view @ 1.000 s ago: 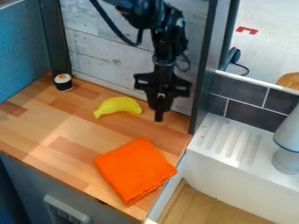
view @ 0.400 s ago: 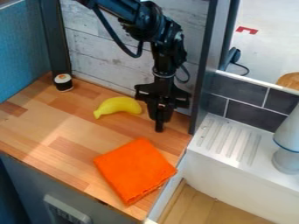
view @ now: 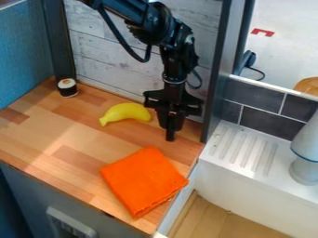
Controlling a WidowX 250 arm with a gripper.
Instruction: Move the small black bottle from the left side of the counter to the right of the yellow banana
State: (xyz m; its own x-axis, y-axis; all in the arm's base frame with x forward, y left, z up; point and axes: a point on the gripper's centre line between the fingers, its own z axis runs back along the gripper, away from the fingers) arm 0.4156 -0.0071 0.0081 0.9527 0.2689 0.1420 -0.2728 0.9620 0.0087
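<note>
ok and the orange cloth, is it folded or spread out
Folded: the orange cloth lies flat as a compact, thick-looking square, with layered edges along its lower right side.

On the counter point(view: 37, 135), a banana point(view: 126, 113) lay behind a folded cloth point(view: 144, 181), with what seemed a sushi piece point(view: 67, 87) at back left and a drainboard point(view: 242, 148) to the right.

A pale grey object with a blue line point(view: 304, 160) stands on the ribbed white drainboard point(view: 243, 148), with dark tiles point(view: 270, 122) behind that landmark. Well apart from the drainboard, towards the view's left, a black-and-white toy sushi roll point(view: 67, 88) stands upright; between them rises a whitewashed plank wall point(view: 105, 65).
</note>
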